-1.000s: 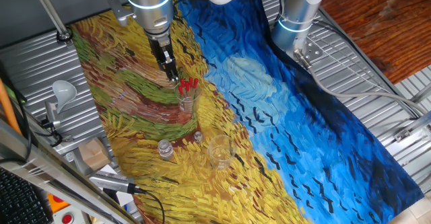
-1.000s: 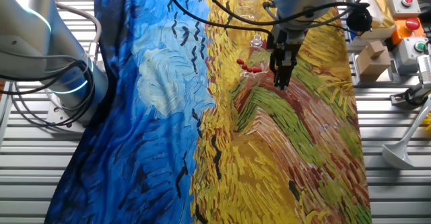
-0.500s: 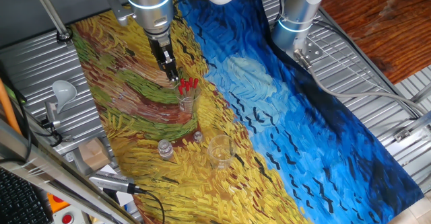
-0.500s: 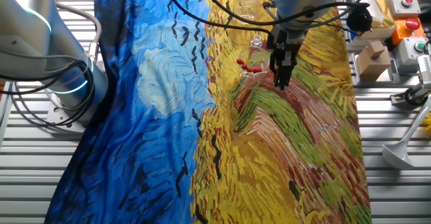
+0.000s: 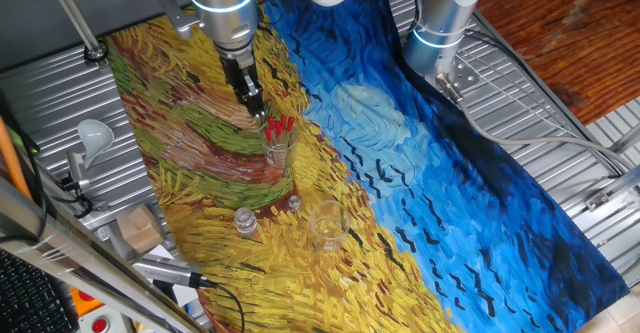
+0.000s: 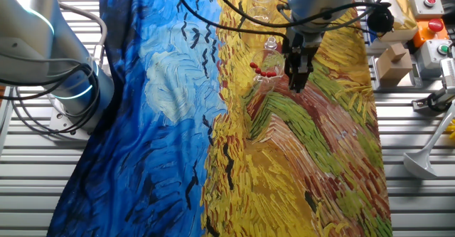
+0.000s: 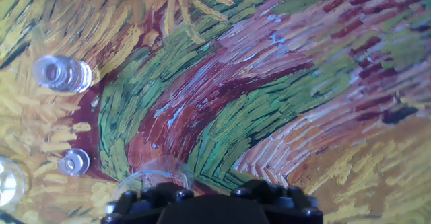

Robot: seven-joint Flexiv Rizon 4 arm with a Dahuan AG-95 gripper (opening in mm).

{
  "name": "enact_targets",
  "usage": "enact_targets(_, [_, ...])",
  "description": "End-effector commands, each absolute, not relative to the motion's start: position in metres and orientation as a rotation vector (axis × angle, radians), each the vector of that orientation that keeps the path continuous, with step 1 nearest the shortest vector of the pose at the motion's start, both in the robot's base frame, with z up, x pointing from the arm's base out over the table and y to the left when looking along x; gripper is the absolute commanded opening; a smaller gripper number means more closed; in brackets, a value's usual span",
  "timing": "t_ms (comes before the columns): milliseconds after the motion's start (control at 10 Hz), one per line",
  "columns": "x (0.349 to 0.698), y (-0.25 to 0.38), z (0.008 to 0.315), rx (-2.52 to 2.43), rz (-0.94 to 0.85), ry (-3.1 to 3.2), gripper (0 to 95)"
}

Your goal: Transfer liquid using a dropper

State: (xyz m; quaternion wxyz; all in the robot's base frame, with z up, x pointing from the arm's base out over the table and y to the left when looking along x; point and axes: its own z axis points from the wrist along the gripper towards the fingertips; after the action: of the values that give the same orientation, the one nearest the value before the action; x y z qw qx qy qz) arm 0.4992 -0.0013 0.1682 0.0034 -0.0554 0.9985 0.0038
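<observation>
No writing, label, brand or number could be read in any view. The painted cloth [image 5: 330,143] bore only brush strokes, and the button boxes [image 6: 426,13] at the table's edge were perhaps marked, but too small to tell.

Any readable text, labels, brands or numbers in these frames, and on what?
None can be read.
The painted cloth carries brushwork only, no lettering.
The glass of droppers, the small vial and the empty beaker show no markings.
The button box at the table edge is too small to read.
The end effector shows no label.
</observation>
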Motion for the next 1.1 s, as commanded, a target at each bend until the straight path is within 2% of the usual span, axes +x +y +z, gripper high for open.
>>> enact_targets(100, [0.515, -0.012, 0.158, -0.652, 0.035, 3.056, 0.0])
enact_targets(400, [0.544, -0.026, 0.151, -0.726, 0.033, 3.046, 0.0])
enact_targets(1100, [0.543, -0.025, 0.143, -0.803, 0.018, 3.032, 0.0])
